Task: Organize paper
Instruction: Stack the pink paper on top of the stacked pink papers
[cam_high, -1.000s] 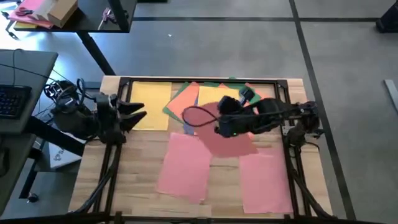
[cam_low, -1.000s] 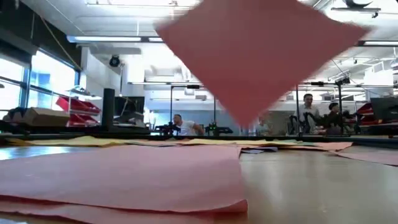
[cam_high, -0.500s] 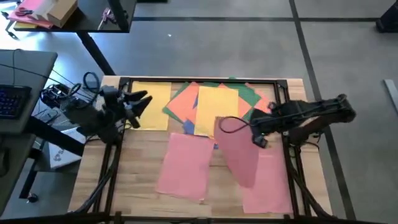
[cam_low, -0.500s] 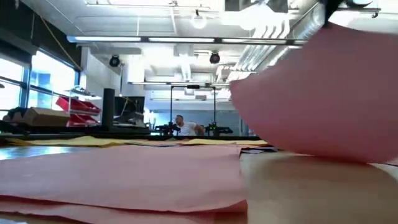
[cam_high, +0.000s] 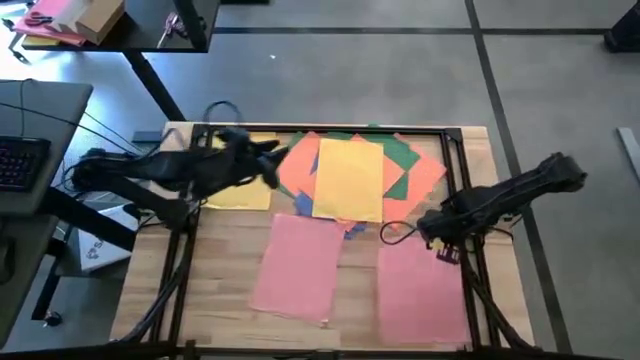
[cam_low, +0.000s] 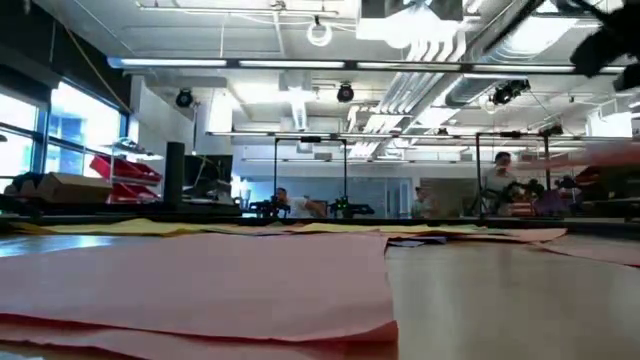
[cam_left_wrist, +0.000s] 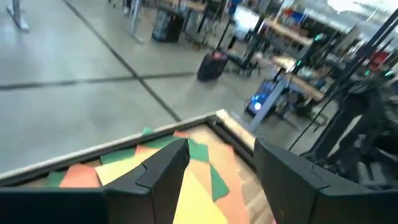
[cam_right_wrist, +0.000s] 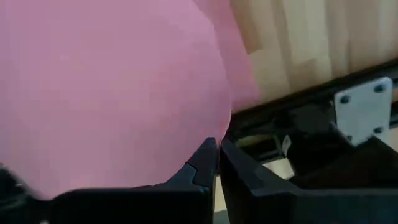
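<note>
No readable text, labels, brands or numbers in any view.

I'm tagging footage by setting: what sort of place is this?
Likely a robotics lab or workshop: an open hall with ceiling ducts, other metal-framed rigs across a concrete floor, and a desk with a keyboard beside the table.

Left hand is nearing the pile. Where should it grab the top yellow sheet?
Probably the yellow sheet by its near short edge, which overhangs the pile toward the pink sheets. It lies flat, so the open left hand should come in low from the near side.
</note>
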